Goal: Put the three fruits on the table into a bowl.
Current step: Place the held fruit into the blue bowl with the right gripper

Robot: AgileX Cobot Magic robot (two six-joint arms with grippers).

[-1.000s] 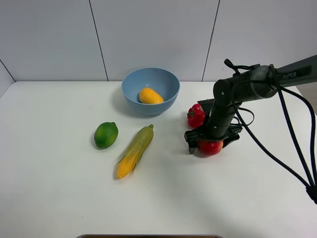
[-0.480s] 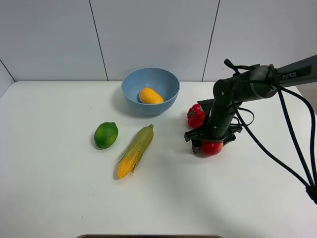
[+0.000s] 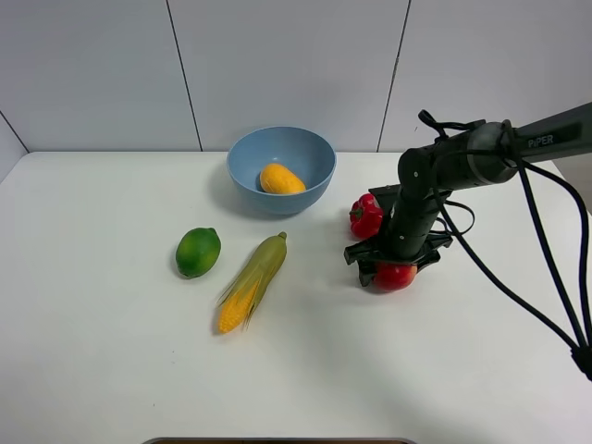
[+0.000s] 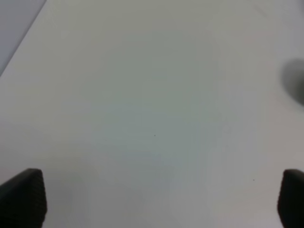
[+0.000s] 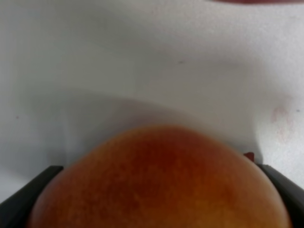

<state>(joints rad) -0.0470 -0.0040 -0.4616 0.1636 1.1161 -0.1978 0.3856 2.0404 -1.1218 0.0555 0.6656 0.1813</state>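
Note:
The red apple-like fruit [image 3: 396,276] rests on the white table [image 3: 111,370] right of centre, and my right gripper [image 3: 395,267] is shut on it from above. In the right wrist view the apple [image 5: 161,180] fills the space between the two dark fingers [image 5: 42,183]. The yellow-orange mango [image 3: 281,178] lies inside the light blue bowl [image 3: 245,190] at the back centre. The green lime [image 3: 198,252] sits on the table to the left. My left gripper [image 4: 156,199] shows only in its wrist view, open over bare tabletop.
A red bell pepper [image 3: 365,215] stands just behind and left of the apple, close to the right arm. A corn cob in its husk [image 3: 252,281] lies diagonally between the lime and the apple. The right arm's cable [image 3: 546,268] hangs at the far right.
The right gripper's fingers closed in on the apple from a wider stance. The apple, the other objects and the left gripper stayed in place.

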